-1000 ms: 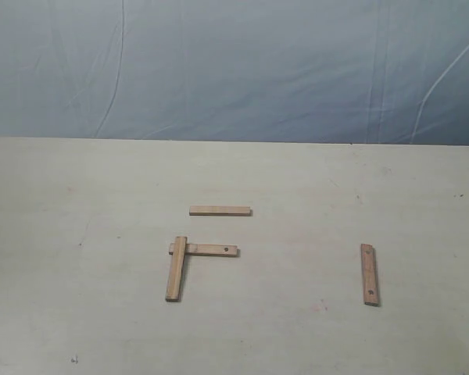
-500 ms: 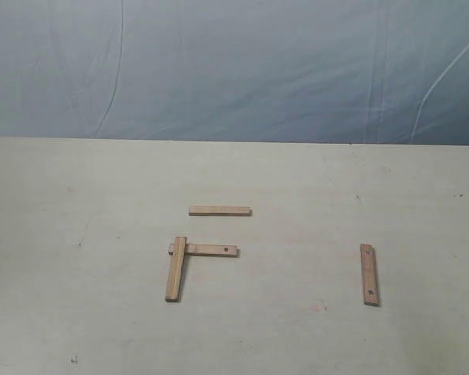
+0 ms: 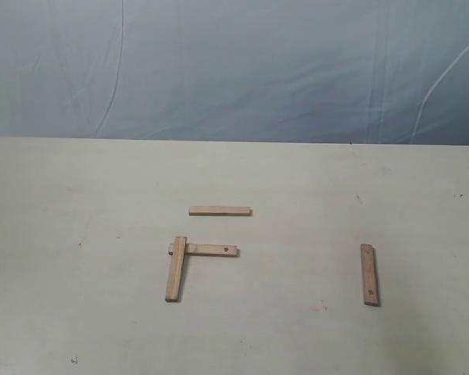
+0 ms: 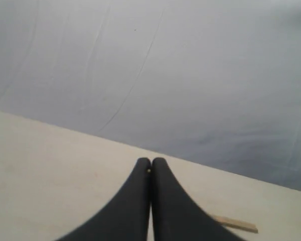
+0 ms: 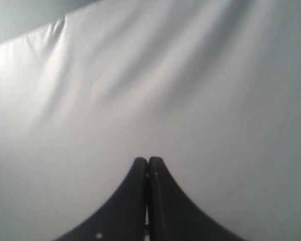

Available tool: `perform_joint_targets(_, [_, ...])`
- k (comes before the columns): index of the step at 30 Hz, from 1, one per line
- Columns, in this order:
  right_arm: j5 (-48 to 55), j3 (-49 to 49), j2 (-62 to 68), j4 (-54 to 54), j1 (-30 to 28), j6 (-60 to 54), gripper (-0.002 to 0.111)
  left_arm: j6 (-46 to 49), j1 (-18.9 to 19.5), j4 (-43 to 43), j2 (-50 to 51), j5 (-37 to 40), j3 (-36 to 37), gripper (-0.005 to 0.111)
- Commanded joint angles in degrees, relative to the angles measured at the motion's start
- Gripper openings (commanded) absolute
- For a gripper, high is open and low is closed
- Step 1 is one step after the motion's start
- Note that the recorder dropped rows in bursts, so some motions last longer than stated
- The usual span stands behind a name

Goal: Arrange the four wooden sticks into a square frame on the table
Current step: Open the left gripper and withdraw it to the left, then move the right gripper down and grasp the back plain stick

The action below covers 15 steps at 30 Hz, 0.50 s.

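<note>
Four wooden sticks lie on the pale table (image 3: 78, 312) in the exterior view. One stick (image 3: 220, 211) lies crosswise at the middle. Below it a lengthwise stick (image 3: 176, 269) overlaps the left end of a crosswise stick (image 3: 211, 251), making an L corner. The last stick (image 3: 369, 274) lies lengthwise, alone on the right. Neither gripper shows in the exterior view. My left gripper (image 4: 151, 161) is shut and empty above the table, with one stick (image 4: 236, 224) beside it. The right gripper (image 5: 148, 160) is shut and empty, facing only pale cloth.
A blue-grey cloth backdrop (image 3: 234, 70) hangs behind the table's far edge. Faint specks and scuffs mark the table surface.
</note>
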Motion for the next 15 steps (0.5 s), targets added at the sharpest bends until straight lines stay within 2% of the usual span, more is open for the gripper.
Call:
perform_joint_targets(1, [21.7,-19.5,17.3,-27.1,5.0,14.6,-0.001,0.2,0.6,-0.2,-0.3,7.7,0.3,0.000])
perform_joint_targets(4, [42.8,-31.2,26.1,-51.4,11.6,29.0,-0.001,0.2,0.6,0.2,-0.3,8.9,0.3,0.000])
perform_joint_targets(6, [52.8,-36.0,31.0,-65.2,16.0,38.5,-0.001,0.2,0.6,0.2,-0.3,8.7,0.3,0.000])
perform_joint_targets(7, [55.0,-37.3,32.9,-68.0,17.4,39.1,-0.001,0.2,0.6,0.2,-0.3,8.7,0.3,0.000])
perform_joint_targets(10, [61.8,-41.7,37.6,-68.0,21.0,38.5,-0.001,0.2,0.6,0.2,-0.3,8.6,0.3,0.000])
perform_joint_targets(12, [68.5,-45.3,40.3,-63.2,22.6,34.3,-0.001,0.2,0.6,0.2,-0.3,8.6,0.3,0.000])
perform_joint_targets(13, [71.9,-47.3,41.6,-58.3,23.4,28.4,-0.001,0.2,0.6,0.2,-0.3,8.6,0.3,0.000])
perform_joint_targets(15, [78.4,-52.5,44.5,-43.1,24.7,9.2,-0.001,0.2,0.6,0.2,-0.3,8.6,0.3,0.000])
